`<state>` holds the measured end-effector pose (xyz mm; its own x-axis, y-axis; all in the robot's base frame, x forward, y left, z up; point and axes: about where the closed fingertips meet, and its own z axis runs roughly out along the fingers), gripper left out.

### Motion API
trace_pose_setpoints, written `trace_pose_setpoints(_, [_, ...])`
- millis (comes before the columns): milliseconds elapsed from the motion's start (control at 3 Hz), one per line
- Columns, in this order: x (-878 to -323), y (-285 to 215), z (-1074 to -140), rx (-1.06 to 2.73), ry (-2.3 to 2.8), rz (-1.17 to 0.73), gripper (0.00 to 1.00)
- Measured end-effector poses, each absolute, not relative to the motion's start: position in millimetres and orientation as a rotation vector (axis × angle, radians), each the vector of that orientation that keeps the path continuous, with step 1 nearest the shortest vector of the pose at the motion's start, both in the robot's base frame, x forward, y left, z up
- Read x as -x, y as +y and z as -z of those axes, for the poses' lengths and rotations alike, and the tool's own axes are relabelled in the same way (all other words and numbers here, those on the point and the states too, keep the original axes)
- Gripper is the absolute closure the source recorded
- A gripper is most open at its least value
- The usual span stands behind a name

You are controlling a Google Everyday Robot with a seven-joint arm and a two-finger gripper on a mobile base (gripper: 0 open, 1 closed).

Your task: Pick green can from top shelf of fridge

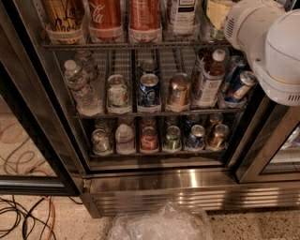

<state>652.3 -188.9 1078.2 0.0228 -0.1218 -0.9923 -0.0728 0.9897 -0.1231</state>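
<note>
Step in hand: the grasp. Nothing's grasped yet, as far as we see. The fridge point(154, 183) is a big drinks cooler w/ dark door frames and a ribbed steel base. Its top shelf point(140, 45), the highest grey wire rack fronted by clear plastic tubs point(65, 35), shows only the lower halves of its cans.

Landmark: the tall red Coca-Cola can point(105, 14). Just left of it stands a tall, streaky olive-gold can point(63, 14), prob. not our green can, tho' the colour's unsure. Well right of the Coca-Cola can, the bulky white arm housing point(272, 42) covers that end of the shelf. The gripper is somewhere past it, unseen, so we can't tell if it's spread or closed.

Next: get the gripper closed on the green can at the shelf's right end, level w/ the can's body, w/o knocking the neighbours.
</note>
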Motion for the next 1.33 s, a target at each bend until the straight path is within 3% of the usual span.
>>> trace_pose_setpoints(333, [-652,-189,-1079,0.153,1.551,0.037,0.87])
trace_pose_setpoints(667, [-652,-189,-1079,0.153,1.551,0.037,1.0])
trace_pose_setpoints(1333, [-625,-174,-1130,0.214,1.47,0.017,1.0])
